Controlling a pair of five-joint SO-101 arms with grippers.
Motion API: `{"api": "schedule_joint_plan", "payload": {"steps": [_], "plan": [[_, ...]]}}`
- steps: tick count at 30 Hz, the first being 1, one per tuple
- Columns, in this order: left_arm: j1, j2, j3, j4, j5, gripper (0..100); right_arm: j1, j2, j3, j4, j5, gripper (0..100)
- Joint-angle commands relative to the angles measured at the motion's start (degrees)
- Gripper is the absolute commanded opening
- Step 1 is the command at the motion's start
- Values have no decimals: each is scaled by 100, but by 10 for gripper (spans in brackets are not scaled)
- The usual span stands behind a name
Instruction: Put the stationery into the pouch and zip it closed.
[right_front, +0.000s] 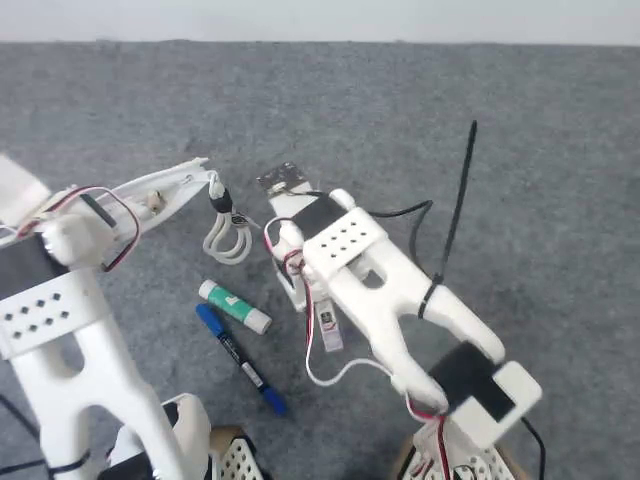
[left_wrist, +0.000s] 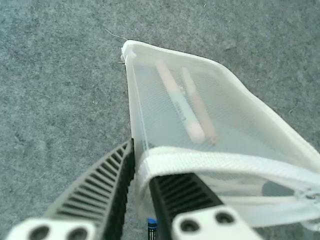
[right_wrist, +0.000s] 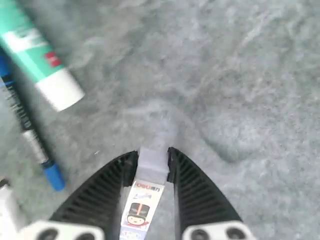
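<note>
Currently the pouch (left_wrist: 240, 115), white mesh, sits toward the left edge of the surface (right_front: 500, 120), held up on edge. Can't tell whether it touches the surface. Two pinkish pens (left_wrist: 175, 97) lie inside it, side by side and touching, seen through the mesh. The top band runs across the mouth. Can't tell how far the zip is done up. A looped white strap (right_front: 228, 238) hangs off the pouch's end, toward the middle of the surface.

Left end effector (left_wrist: 142, 165): narrow, both black ribbed fingers clamped on the pouch's edge just under the band, one on each side of the fabric.

Right end effector (right_wrist: 151, 160): narrow, pinching a small white eraser (right_wrist: 150, 172) in a printed sleeve. The eraser's bare end pokes out past the fingertips, close over the surface, roughly mid-surface in its near half.

Loose on the surface, between the two arms and nearer the near edge:
- a glue stick (right_front: 235, 307), green body with a white cap
- a blue pen (right_front: 240, 360), just beside the glue stick on the near side, lying at about the same slant, a small gap between them

Neither is touched by an end effector.

The surface is grey felt-like fabric. A black cable tie (right_front: 455, 215) sticks up by the right arm. A pale wall (right_front: 320, 18) runs along the far edge.
</note>
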Motion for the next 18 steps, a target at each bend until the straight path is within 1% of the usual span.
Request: {"api": "schedule_joint_plan", "payload": {"steps": [1,5,14,18], "plan": [[-26,-62,-110,-185,62,11,-189,-629,-237,251,62,6],[-26,-62,-110,-185,62,11,-198,-945,62,119,62,6],[-18,-62,-110,-185,62,11,-207,-2360,1371,-927,62,6],[-18,-62,-110,-185,62,11,-207,-2791,1688,-1095,26,6]]}}
